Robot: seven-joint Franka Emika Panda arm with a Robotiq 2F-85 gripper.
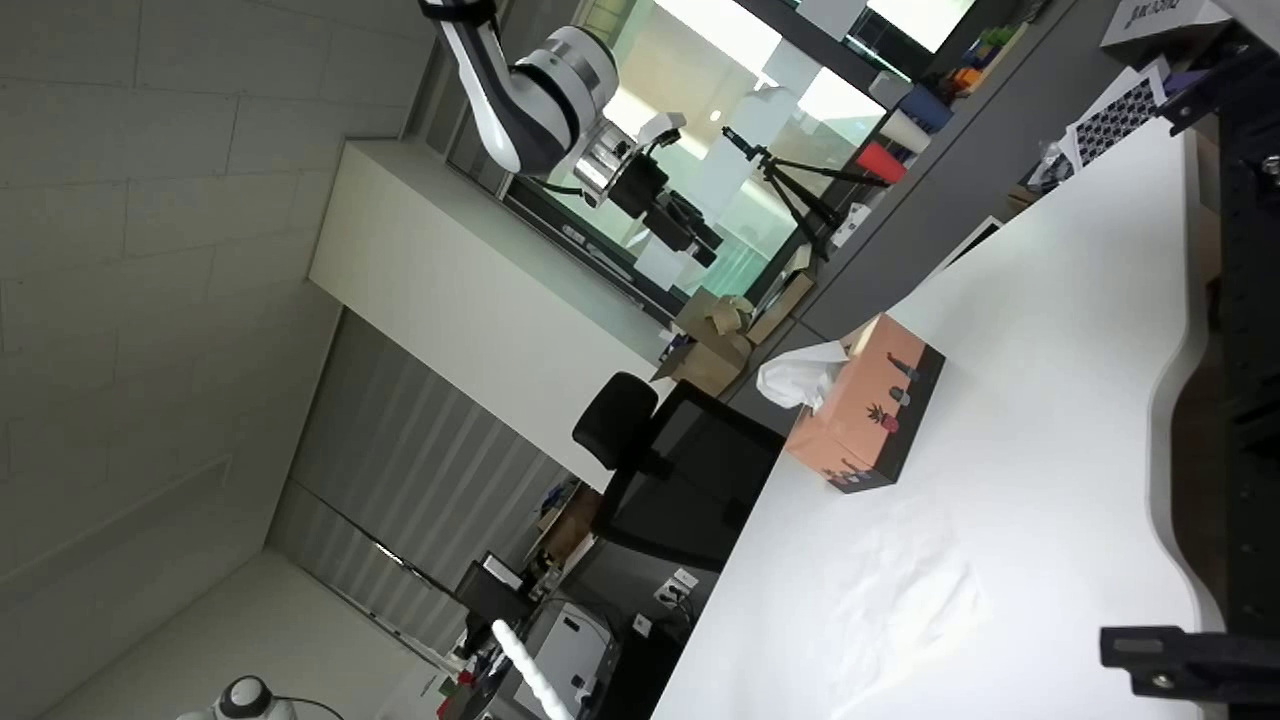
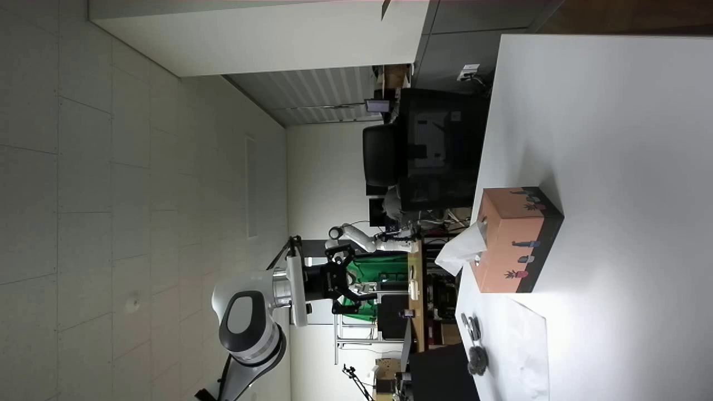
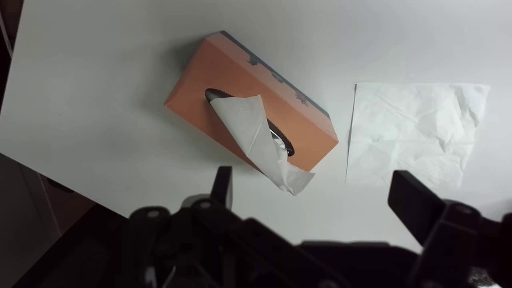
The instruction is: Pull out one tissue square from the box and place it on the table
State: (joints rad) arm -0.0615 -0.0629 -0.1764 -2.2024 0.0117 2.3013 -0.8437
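my tool is hanging well above the box, released and spread wide, gripping nothing. one tissue square is lying flat on the tabletop, near one end of the box but not touching it; a second sheet is poking out of the slot in the box, its loose tip drooping past the box's long edge. from this layout i am judging the task done.

i am expecting either sheet to be weighing next to nothing, folding limply and tearing if yanked. for the one in the box, i am favouring a gentle pinch on the fold just above the slot, since the drooping tip is likelier to be slipping. the flat square is looking harder to catch; i am preferring its raised creases, on the side away from the box.

i am finding no brand on the box, only printed potted plants along its side. well apart from the box, in an exterior view, a white carton is carrying dark lettering, but i am failing to read it.
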